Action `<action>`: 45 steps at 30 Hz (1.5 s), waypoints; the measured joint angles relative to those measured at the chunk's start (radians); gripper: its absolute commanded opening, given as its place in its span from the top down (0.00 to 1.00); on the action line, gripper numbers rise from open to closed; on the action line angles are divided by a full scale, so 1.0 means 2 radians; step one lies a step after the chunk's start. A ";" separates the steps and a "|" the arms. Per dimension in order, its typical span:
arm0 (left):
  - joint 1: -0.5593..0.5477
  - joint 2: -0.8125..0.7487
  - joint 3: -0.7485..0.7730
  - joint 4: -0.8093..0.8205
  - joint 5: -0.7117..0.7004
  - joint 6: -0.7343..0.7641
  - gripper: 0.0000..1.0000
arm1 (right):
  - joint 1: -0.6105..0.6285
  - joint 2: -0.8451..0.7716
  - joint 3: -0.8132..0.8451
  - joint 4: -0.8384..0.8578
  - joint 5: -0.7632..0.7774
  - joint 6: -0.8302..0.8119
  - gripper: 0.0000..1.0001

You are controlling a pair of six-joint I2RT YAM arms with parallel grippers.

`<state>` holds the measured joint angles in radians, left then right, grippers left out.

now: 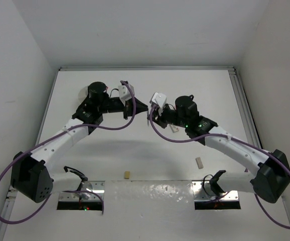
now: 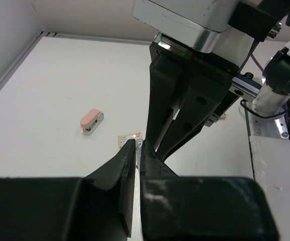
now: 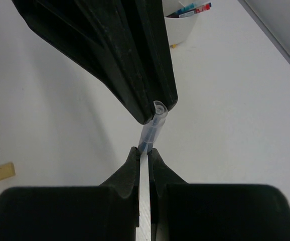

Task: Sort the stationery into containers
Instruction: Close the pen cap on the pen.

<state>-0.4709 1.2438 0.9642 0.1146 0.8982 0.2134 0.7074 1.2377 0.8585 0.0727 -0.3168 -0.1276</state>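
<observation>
Midway across the white desk [image 1: 200, 85], your two arms meet tip to tip over a single blue pen [image 3: 152, 129]. Your right pincer [image 3: 144, 151] is clamped tight on the pen's darker lower end, its jaws drawn fully together around it. Your left pincer [image 2: 137, 146] reaches in from the opposite side and is likewise closed. It seems to nip the pen's clear top end, though the contact there is hard to make out from either wrist view. The pen sits tilted between the two sets of tips.

Beyond it, in the right wrist view, the white container [image 3: 181, 34] stands on the desk. A red-and-blue pen [image 3: 195, 9] pokes over its rim. A pink stapler [image 2: 91, 121] lies on the desk to one side of your left pincer, well apart from the held pen. Near the front edge, one small tan block [image 1: 127, 174] lies between the arm bases. Another tan block [image 1: 199, 162] rests just beside your right arm.
</observation>
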 measured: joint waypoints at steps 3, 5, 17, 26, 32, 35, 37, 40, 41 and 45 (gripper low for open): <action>0.000 0.000 0.002 -0.011 -0.005 0.017 1.00 | 0.001 0.001 0.000 0.000 0.002 0.000 1.00; 0.000 0.000 0.002 -0.015 -0.008 0.027 1.00 | 0.001 0.002 0.000 0.000 0.002 0.000 1.00; 0.000 0.002 -0.007 -0.044 -0.010 0.043 1.00 | 0.009 0.016 -0.029 0.031 0.002 0.020 1.00; 0.007 0.006 -0.004 -0.060 0.000 0.020 0.56 | 0.023 0.000 -0.028 0.061 -0.004 0.018 1.00; 0.011 0.005 0.000 -0.059 0.007 0.018 0.56 | 0.025 -0.009 -0.028 0.059 -0.004 0.015 1.00; 0.011 0.003 0.000 -0.059 0.017 0.018 0.57 | 0.026 -0.010 -0.028 0.060 -0.004 0.014 1.00; 0.014 0.002 0.000 -0.059 0.025 0.017 0.57 | 0.027 -0.011 -0.028 0.060 -0.004 0.013 1.00; 0.016 0.002 0.000 -0.055 0.037 0.011 0.58 | 0.027 -0.012 -0.028 0.061 -0.004 0.012 1.00; 0.017 0.002 0.000 -0.052 0.042 0.007 0.60 | 0.027 -0.013 -0.028 0.061 -0.004 0.011 1.00; 0.017 0.000 0.000 -0.040 0.070 -0.014 0.76 | 0.027 -0.015 -0.028 0.072 0.002 0.010 1.00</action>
<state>-0.4370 1.2438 0.9634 0.0349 1.0389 0.1856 0.7616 1.2072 0.8021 0.2173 -0.3130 -0.1085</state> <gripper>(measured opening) 0.305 0.020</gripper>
